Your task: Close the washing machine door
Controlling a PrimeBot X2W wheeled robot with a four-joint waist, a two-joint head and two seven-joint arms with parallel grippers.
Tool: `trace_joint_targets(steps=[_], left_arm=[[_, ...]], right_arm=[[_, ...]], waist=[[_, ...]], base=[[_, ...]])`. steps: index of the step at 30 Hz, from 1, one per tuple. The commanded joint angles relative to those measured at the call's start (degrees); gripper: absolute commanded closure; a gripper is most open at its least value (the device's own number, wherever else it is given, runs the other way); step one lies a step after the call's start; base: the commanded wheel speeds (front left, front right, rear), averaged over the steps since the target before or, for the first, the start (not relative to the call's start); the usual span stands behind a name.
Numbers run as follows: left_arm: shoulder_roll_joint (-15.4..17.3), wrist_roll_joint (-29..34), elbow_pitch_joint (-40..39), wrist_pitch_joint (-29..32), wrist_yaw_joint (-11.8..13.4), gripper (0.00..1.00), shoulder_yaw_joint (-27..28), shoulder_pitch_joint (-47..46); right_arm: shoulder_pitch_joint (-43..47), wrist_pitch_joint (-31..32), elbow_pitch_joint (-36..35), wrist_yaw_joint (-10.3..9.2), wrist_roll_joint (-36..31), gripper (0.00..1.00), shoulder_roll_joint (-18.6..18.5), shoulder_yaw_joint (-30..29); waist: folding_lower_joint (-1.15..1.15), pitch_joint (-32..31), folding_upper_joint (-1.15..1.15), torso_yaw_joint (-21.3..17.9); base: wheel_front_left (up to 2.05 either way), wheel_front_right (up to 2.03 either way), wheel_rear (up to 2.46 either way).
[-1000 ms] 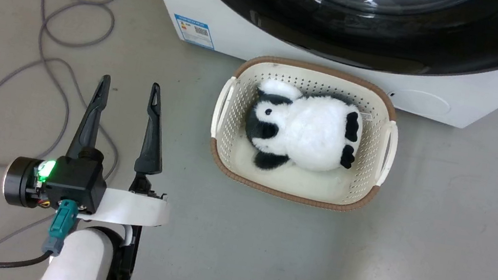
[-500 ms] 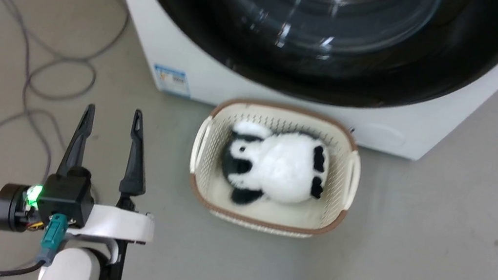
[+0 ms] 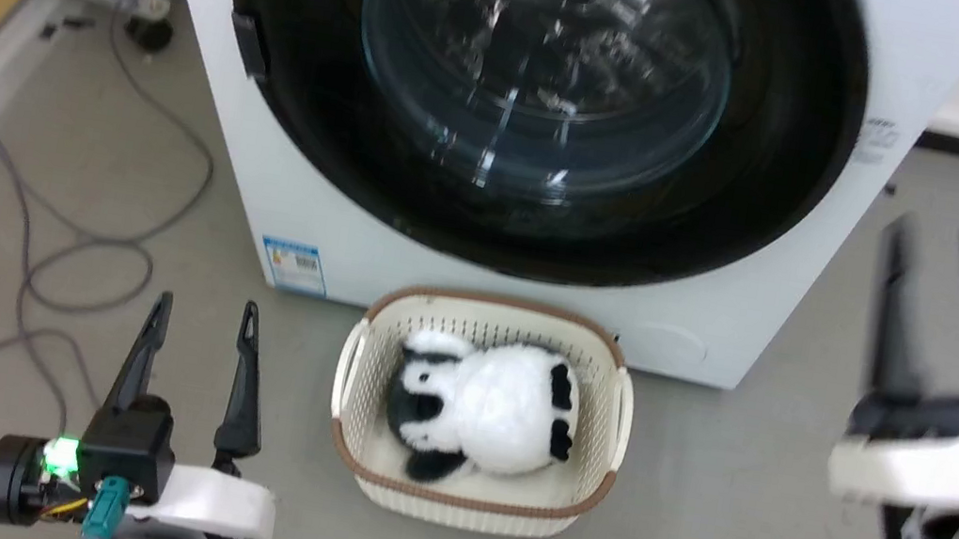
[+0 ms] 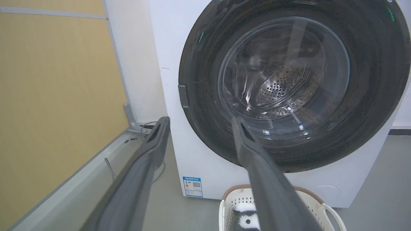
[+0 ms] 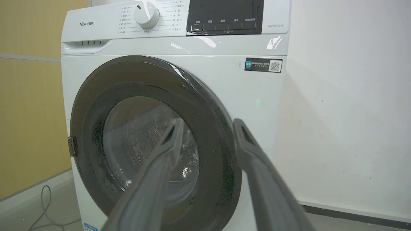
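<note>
washing machine door [image 3: 546,80] at 12 o'clock looking shut; left gripper [image 3: 206,305] at 7, right gripper [image 3: 935,224] at 4, both hanging open, empty; next probably confirming latch

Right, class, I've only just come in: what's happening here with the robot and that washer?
A two-armed robot faces the white washing machine. Its round black-rimmed door lies against the front, though whether it is latched cannot be told. The left pincer and right pincer are both open, hold nothing and hang clear of the door. A basket with a plush panda sits on the floor just before the machine.
</note>
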Motion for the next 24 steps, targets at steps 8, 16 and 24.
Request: trace_joint_targets(steps=[8, 16, 24], left_arm=[[0.4, 0.23, 0.22, -0.25, 0.28, 0.0, -0.25, 3.38], [0.3, -0.02, 0.58, -0.25, 0.13, 0.0, -0.65, 4.43], [0.07, 0.1, 0.64, 0.25, -0.1, 1.0, -0.57, 3.77]], right_arm=[[10.18, -0.18, 1.18, -0.04, 2.03, 0.0, 1.19, 0.77], [15.63, -0.18, 2.64, -0.04, 5.71, 0.0, 1.22, 1.4], [15.92, 0.23, 2.44, 0.0, 5.73, 1.0, 0.92, 1.47]], waist=[[0.01, -3.93, 0.0, -0.48], [0.01, -4.65, 0.0, -0.1], [0.01, -4.82, 0.0, 0.09]], base=[[0.0, 0.0, 0.0], [0.0, 0.0, 0.0], [0.0, 0.0, 0.0]])
